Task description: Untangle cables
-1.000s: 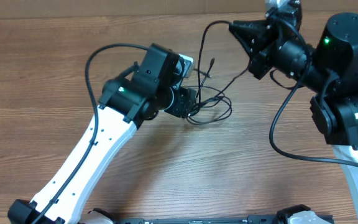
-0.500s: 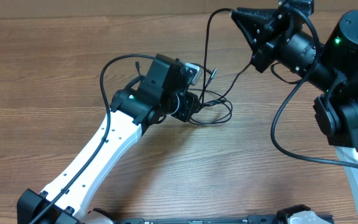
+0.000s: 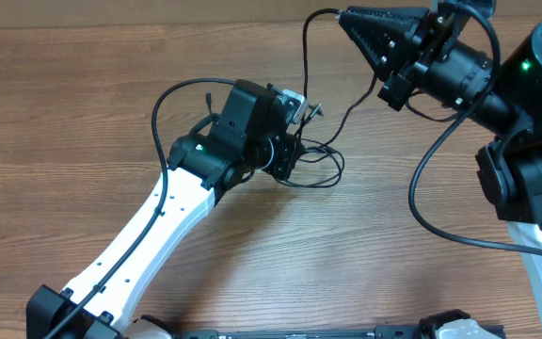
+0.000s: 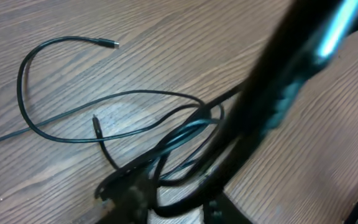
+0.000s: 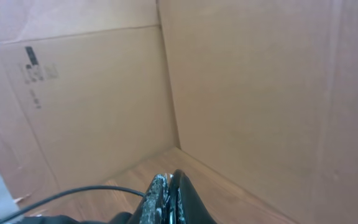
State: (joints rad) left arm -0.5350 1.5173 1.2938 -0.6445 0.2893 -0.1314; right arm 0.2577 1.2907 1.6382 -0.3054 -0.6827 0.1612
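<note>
brown wood-grain table (image 3: pixel 83 113), 2 arms. thin black flexible cables (image 3: pixel 314 153) lie in a loose tangle of loops near the middle of the table, a bit toward the far side.

left gripper (image 3: pixel 290 155), black on a white arm, sits low at the left edge of the tangle. in the left wrist view 1 blurred black cable (image 4: pixel 278 93) crosses the picture on a slant, with the cables (image 4: pixel 187 128) looping under and beside it - too blurred to tell if the claw is clenched on them or just around them.

2 small plug ends lie free on the wood: 1 far left (image 4: pixel 110 43), 1 nearer the loops (image 4: pixel 96 124).

right gripper (image 3: pixel 344 16), all black, is raised at the far edge, right of the tangle. its fingertips are pinched tight together (image 5: pixel 166 194) on 1 strand of the cables - that strand runs from the tip leftward, then drops to the tangle.

plain brown cardboard walls (image 5: pixel 247 81) fill the right wrist view.
</note>
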